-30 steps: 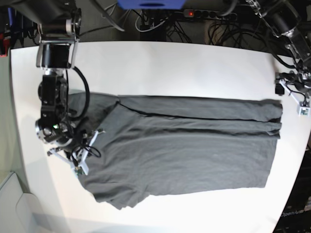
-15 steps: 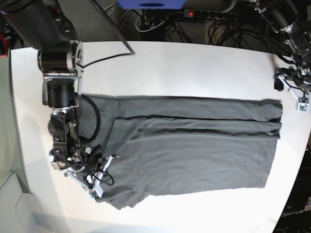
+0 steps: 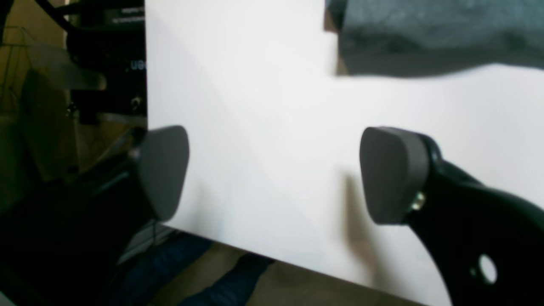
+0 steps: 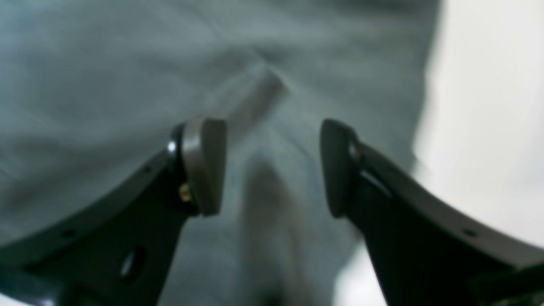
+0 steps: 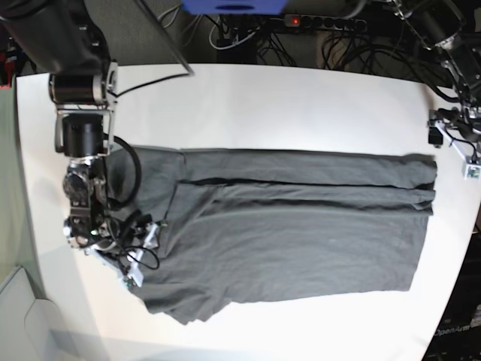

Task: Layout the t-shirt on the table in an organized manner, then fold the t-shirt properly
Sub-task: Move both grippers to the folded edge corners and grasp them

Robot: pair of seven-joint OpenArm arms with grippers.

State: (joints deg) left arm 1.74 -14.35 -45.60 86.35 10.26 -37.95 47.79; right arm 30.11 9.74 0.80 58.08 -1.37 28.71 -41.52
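T-shirt [image 5: 301,226] lies spread flat on my tabletop [image 5: 263,98], dark grey, long axis running across the base view. Its upper edge is turned over onto the body in a long straight band, with a couple of ridges running under that. A sleeve pokes out at the lower left corner; the other sleeve area sits under my right arm.

My right gripper [image 4: 272,168] sits low over that left end of the shirt, just inside its edge. On the right wrist view both pads [image 4: 204,165] stand apart with only wrinkled grey cloth showing between them; nothing is pinched, though a soft crease rises toward the gap. White tabletop shows just past the cloth on that side.

My left gripper [image 3: 272,174] is by the right edge of the tabletop, just past the shirt's upper right corner. Its pads are spread wide over bare white surface, holding nothing. A corner of the shirt shows at the top of that view, blurred.
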